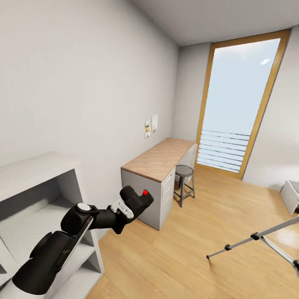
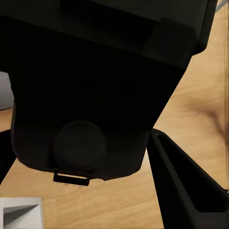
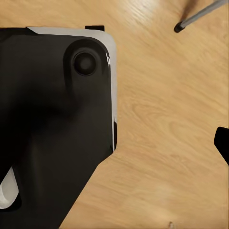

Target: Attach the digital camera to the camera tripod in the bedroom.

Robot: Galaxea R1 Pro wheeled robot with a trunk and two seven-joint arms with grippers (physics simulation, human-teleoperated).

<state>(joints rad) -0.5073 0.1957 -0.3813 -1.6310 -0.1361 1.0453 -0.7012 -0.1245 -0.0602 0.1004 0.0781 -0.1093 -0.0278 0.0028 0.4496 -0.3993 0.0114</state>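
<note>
The digital camera (image 1: 139, 200) is riding pinched in the left pincer (image 1: 133, 203), beside the bench (image 1: 160, 160). The camera tripod (image 1: 265, 241) is standing well apart across the floor; keeping the camera level while approaching should help. The right pincer's state I cannot tell.

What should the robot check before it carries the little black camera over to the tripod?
1. Digital camera held in the left gripper: ok.
2. Grip looks firm: cannot tell; the camera body hides most of the fingers.
3. Camera tripod in sight: ok, its legs show at lower right.
4. Tripod head visible for mounting: not ok, it is out of frame.
5. Wood floor towards the tripod free of obstacles: ok.
</note>
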